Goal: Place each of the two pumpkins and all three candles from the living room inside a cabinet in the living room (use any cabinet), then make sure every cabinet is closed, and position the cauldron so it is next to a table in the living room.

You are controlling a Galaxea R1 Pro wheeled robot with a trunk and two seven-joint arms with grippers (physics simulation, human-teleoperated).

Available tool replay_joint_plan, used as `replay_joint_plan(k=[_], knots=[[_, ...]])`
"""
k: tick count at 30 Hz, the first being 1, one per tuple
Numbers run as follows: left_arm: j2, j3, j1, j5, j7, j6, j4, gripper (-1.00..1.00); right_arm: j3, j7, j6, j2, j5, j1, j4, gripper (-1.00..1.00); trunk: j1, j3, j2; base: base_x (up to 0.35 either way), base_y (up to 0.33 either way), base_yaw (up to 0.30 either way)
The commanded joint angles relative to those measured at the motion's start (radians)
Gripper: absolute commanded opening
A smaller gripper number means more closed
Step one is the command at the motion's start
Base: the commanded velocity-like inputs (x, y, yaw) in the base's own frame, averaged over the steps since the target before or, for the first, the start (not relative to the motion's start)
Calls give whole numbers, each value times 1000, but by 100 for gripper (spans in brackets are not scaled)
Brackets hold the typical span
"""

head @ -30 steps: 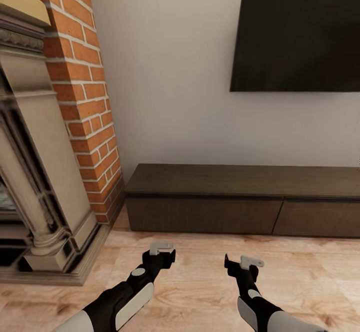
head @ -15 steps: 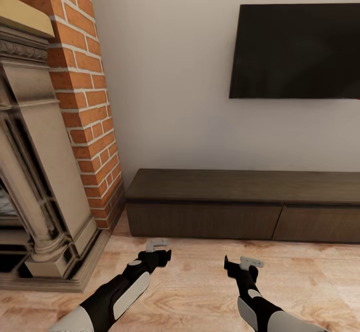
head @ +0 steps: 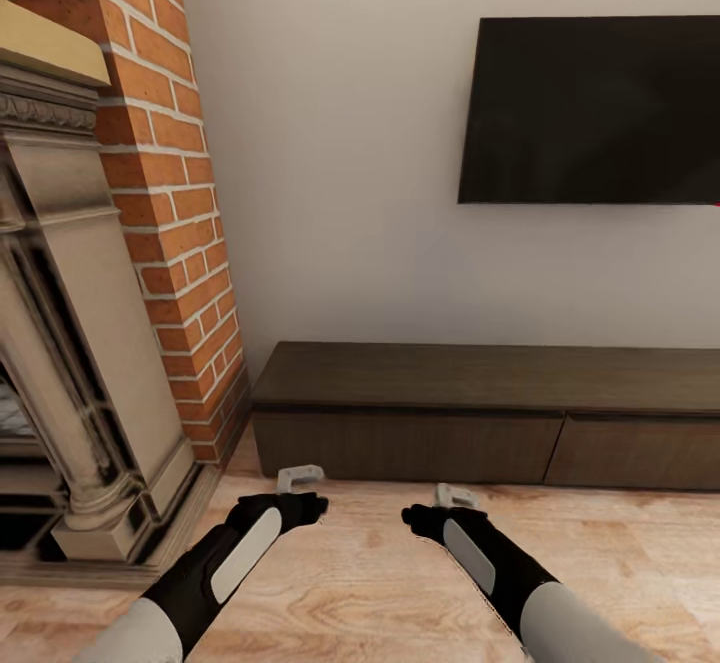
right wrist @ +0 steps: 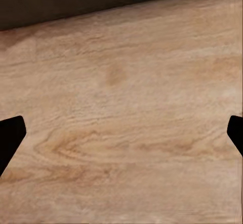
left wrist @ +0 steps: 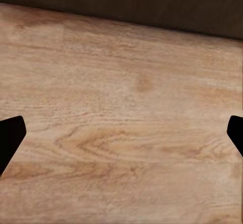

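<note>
- We face a plain pale-grey wall (head: 340, 143), which takes up most of the head view.
- On our left stands the tall fireplace (head: 90, 293), red brick behind a carved beige stone surround.
- A flat black rectangular television screen (head: 592, 111) hangs on the wall to our right, above the cabinet.
- The light wood-grain plank floor (head: 380, 583) spreads under both arms; we see the same floor close up in each wrist view.
- The long, low dark-brown wood cabinet (head: 490, 408) sits on the floor against the wall, just beside the brick. Its two wide flat drawer fronts lie flush, so it is closed.
- Our left pincer (head: 300, 475) hangs over the floor just short of the cabinet's left drawer front. In the left wrist view its dark fingertips (left wrist: 11, 138) sit at opposite edges, wide apart, with nothing between them.
- Our right pincer (head: 455, 495) hovers near the same drawer front, and its fingertips (right wrist: 11, 138) are likewise spread wide over bare floor.
</note>
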Motion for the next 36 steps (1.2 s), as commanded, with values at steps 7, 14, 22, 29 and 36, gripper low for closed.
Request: replay_joint_plan(k=[7, 14, 22, 29, 36], knots=[[2, 42, -1, 9, 16, 64, -44, 100, -176, -158, 105, -13, -84, -4, -33, 100, 0, -1, 0, 0, 0, 0], [0, 144, -1, 13, 18, 213, -89, 100, -200, -176, 125, -21, -87, -4, -28, 100, -23, 18, 42, 0, 0, 0], [-4, 186, -1, 15, 21, 291, -96, 100, -201, -179, 128, -21, -86, -4, -30, 100, -54, 43, 98, 0, 0, 0], [-10, 201, -1, 17, 95, 373, -94, 100, -200, -173, 125, -21, -81, -4, -43, 100, -81, 65, 147, 0, 0, 0], [-10, 217, -1, 19, 104, 377, -100, 100, -197, -172, 128, -21, -80, -4, -45, 100, -107, 87, 196, 0, 0, 0]])
